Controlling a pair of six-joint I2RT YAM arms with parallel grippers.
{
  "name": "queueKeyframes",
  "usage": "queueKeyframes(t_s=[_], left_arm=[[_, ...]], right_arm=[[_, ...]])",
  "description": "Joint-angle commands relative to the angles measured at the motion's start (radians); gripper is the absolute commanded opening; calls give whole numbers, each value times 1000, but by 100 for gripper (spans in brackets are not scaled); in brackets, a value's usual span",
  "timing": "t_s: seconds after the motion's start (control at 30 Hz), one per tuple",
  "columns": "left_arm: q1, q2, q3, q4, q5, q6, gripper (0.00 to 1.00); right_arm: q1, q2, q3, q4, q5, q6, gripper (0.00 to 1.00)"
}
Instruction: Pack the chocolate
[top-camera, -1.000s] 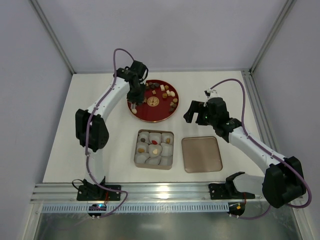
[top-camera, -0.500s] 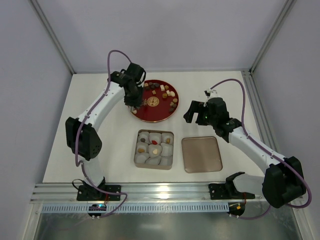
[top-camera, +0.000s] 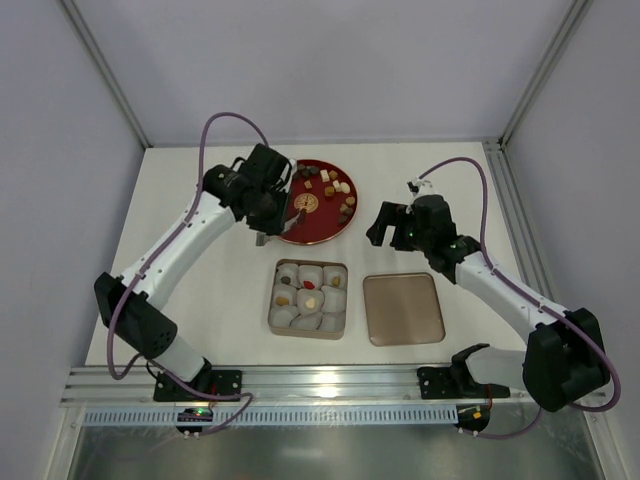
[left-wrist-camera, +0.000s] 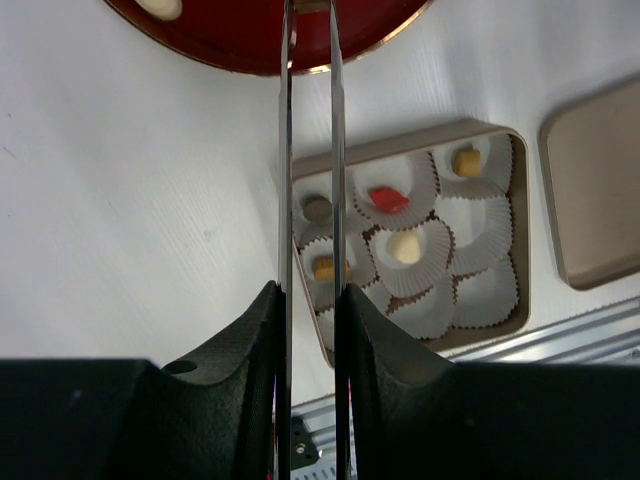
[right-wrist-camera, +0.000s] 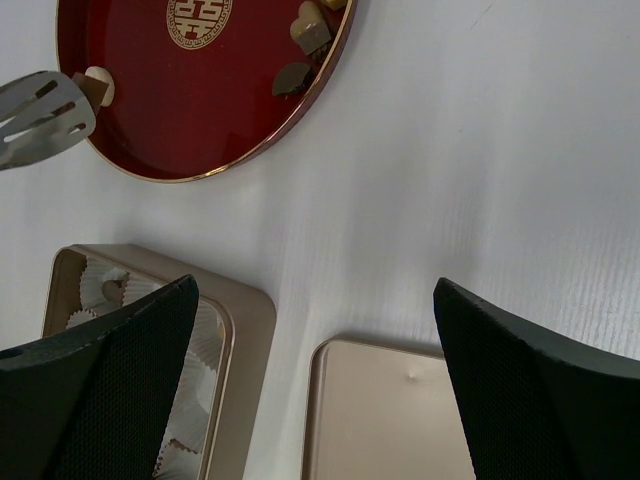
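My left gripper (top-camera: 264, 214) (left-wrist-camera: 310, 300) is shut on a pair of thin metal tongs (left-wrist-camera: 287, 150) (right-wrist-camera: 45, 115) at the left edge of the red plate (top-camera: 316, 229) (right-wrist-camera: 200, 110). The tongs point across the plate's left rim. A small tan chocolate (right-wrist-camera: 97, 85) sits at their tips and looks pinched between the blades. More chocolates (top-camera: 331, 183) (right-wrist-camera: 303, 35) lie loose on the plate. The gold box (top-camera: 275, 300) (left-wrist-camera: 415, 135) of white paper cups holds several pieces (left-wrist-camera: 390, 198). My right gripper (top-camera: 386, 226) (right-wrist-camera: 315, 290) hangs open over the table, right of the plate, holding nothing.
The box's gold lid (top-camera: 403, 308) (right-wrist-camera: 390, 420) lies flat to the right of the box. An aluminium rail (top-camera: 330, 380) runs along the near table edge. Cage posts and grey walls enclose the white table.
My left arm swung out to the left. Its gripper slid from over the plate's left part to the rim, with the tongs turned to point right. The right arm has not moved.
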Motion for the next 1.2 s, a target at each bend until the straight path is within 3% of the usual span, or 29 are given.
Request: queueKeyframes(t_s=[0.0,0.6,1.17], left_arm=[[-44,-91,-33,-7,10,-26,27],[-396,-358,-323,21,-36,-256,27],[-572,-321,-397,84,-76,-371,28]], right_arm=[[-2,19,23,49,0,7,100],[-2,14,14,44,24,14,100],[-2,-1,0,41,26,13,100]])
